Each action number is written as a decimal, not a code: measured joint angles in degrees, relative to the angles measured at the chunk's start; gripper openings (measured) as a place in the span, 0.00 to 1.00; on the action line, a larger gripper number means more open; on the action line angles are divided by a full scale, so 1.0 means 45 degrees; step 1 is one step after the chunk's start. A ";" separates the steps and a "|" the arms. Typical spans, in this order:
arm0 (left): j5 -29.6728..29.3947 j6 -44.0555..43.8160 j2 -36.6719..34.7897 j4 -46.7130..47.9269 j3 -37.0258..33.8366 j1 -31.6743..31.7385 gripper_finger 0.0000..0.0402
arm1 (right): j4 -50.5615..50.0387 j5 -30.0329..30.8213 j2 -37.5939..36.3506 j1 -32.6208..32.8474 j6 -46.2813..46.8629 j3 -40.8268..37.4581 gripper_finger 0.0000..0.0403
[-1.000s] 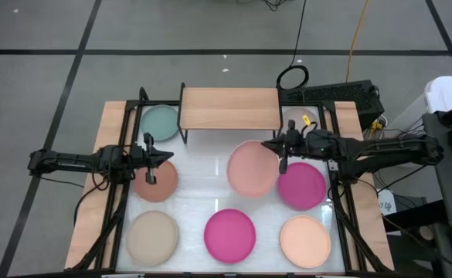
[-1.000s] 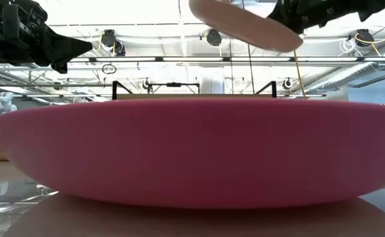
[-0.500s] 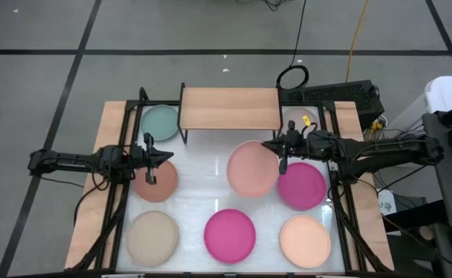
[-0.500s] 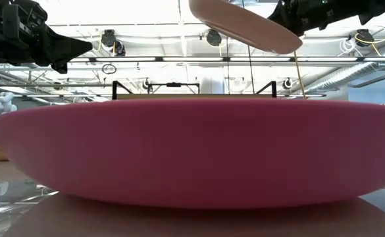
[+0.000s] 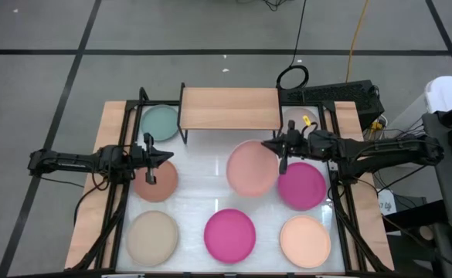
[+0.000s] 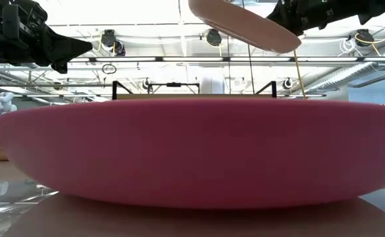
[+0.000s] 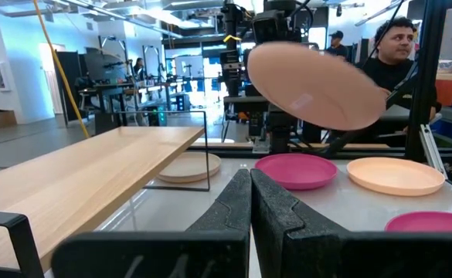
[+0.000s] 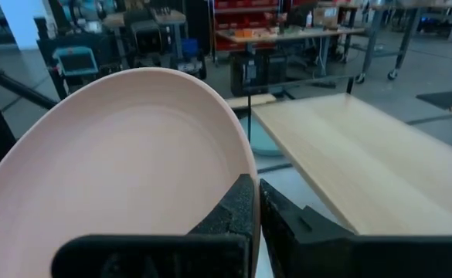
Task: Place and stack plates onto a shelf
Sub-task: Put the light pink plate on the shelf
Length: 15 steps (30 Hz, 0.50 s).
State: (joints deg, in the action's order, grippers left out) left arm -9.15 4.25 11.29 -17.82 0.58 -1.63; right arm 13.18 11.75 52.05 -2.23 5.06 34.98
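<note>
We look straight down on a white-topped table [image 5: 195,202] with a dark robot arm on each side. At the far edge stands the shelf [image 5: 230,108], a low rack with a light-wood top on thin black legs; its top is bare.

The right gripper [image 5: 280,157] reaches in from the right, just near of the shelf's right end. Its jaws are pinched on the rim of a pale pink plate [image 5: 253,167], which it holds up off the table, tilted. In the right wrist view the plate [image 8: 117,170] fills the left side, the dark fingers [image 8: 237,208] close together on its edge, and the shelf's wooden top [image 8: 349,162] lies to the right. From table height, the lifted plate [image 6: 245,23] hangs high above the shelf.

The left gripper [image 5: 150,160] waits at the left, over a terracotta brown plate [image 5: 158,182]. Its jaws are pressed together, holding nothing, as the left wrist view [image 7: 250,205] shows.

Other plates lie flat on the table: a teal plate [image 5: 160,120] far left beside the shelf, a magenta plate [image 5: 304,187] right of centre, partly under the right arm, a second magenta plate [image 5: 230,234] near centre, a beige plate [image 5: 153,237] near left, and a peach plate [image 5: 305,240] near right. The left wrist view also shows another beige plate [image 7: 188,167] beside the shelf's right end.
</note>
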 joint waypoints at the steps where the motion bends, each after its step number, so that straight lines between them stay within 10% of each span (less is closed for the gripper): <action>1: -0.0005 0.0000 0.0000 -0.0002 0.0000 0.0000 0.00 | 0.0272 -0.0003 0.0000 -0.0063 -0.0045 0.0000 0.00; 15: -0.0005 0.0000 0.0000 -0.0002 0.0000 -0.0005 0.00 | 0.2326 -0.0274 0.0192 -0.3395 0.0733 0.0000 0.00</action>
State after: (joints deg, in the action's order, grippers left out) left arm -9.17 4.25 11.29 -17.82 0.58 -1.65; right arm 23.65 10.52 52.92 -17.51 8.36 34.98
